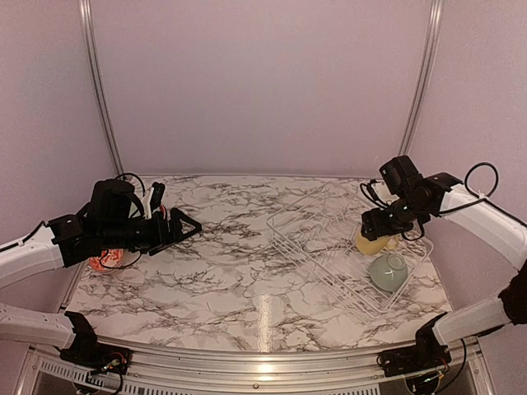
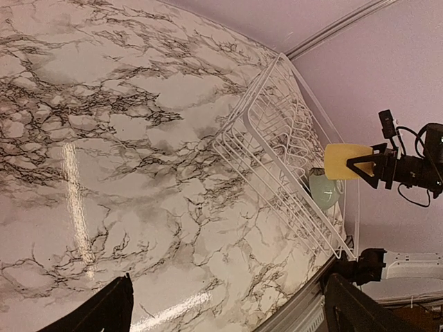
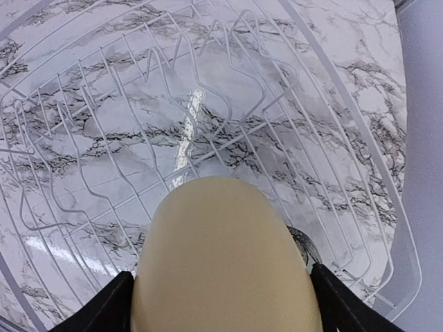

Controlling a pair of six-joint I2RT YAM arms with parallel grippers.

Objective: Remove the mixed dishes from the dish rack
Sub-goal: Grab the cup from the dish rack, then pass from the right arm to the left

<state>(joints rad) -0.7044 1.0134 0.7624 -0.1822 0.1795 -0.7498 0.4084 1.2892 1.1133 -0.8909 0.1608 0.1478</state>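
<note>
Overhead view: I read the left gripper [image 1: 174, 212] as fully open and empty, hanging above the marble table [image 1: 222, 271] at its left side. A red-patterned dish [image 1: 105, 262] lies on the table, partly hidden under that arm. The right gripper [image 1: 380, 224] is closed on the yellow mug [image 1: 370, 245] over the far right part of the dish rack [image 1: 329, 247]. The green bowl [image 1: 389, 271] sits in the rack just nearer.

Left wrist view: both fingers [image 2: 104, 311] stand wide apart, with nothing between them. Across the table the mug [image 2: 346, 160] is held above the rack [image 2: 277, 159].

Right wrist view: the mug [image 3: 225, 256] fills the gap between the fingers [image 3: 111, 308], with rack wires [image 3: 173, 124] below. I cannot tell whether it touches them.
</note>
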